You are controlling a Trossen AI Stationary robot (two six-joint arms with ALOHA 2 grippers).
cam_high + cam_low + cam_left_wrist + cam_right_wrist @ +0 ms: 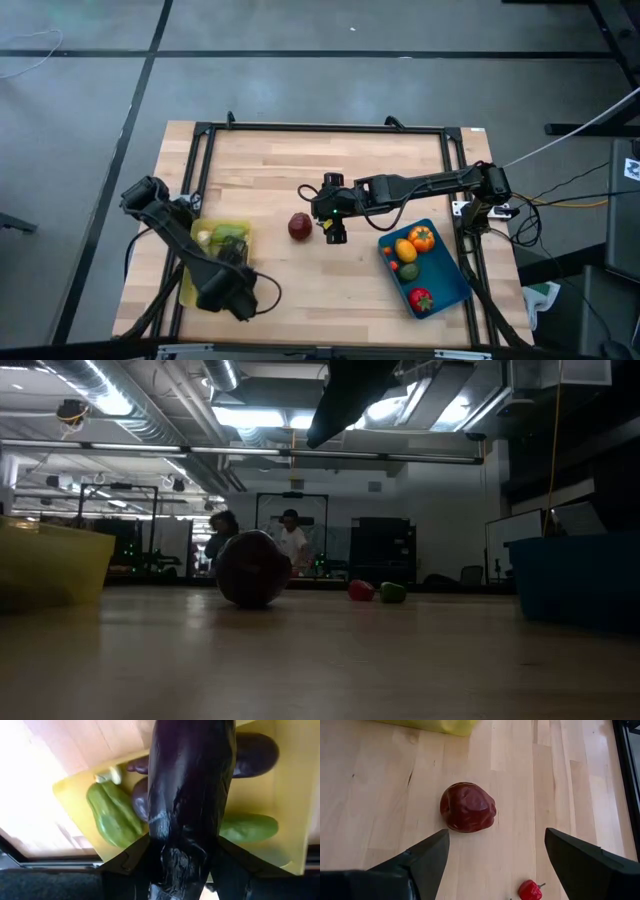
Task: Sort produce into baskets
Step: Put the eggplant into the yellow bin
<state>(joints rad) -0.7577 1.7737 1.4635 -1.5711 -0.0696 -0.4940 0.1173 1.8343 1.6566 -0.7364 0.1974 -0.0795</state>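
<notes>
A: Report on the item in hand.

B: A long, glossy dark purple toy eggplant (192, 795) sits clamped between the fingers of the left gripper (182, 870), which are drawn in narrow against its sides. It hangs directly over the shallow yellow plastic basket (295, 795), presumably so that letting go drops it among its own kind.

A: What lies under it?

B: 2 more purple eggplants (255, 752), a ridged green pepper (112, 815) and a smooth green cucumber (250, 827), all inside that basket beneath the gripper.

A: And the right side?

B: The right gripper (495, 855) stands with its fingers spread wide and empty, poised well above the level of a wrinkled dark red apple (468, 806) lying on the pale wooden table (380, 795). The apple lies ahead of the gap between the fingers, untouched. I judge that the wide spread is to straddle it.

A: Its destination?

B: Probably the shallow blue plastic basket (455, 288) behind that gripper, which already has red and orange pieces. A small red pepper (530, 890) remains loose on the table near the right finger.
</notes>
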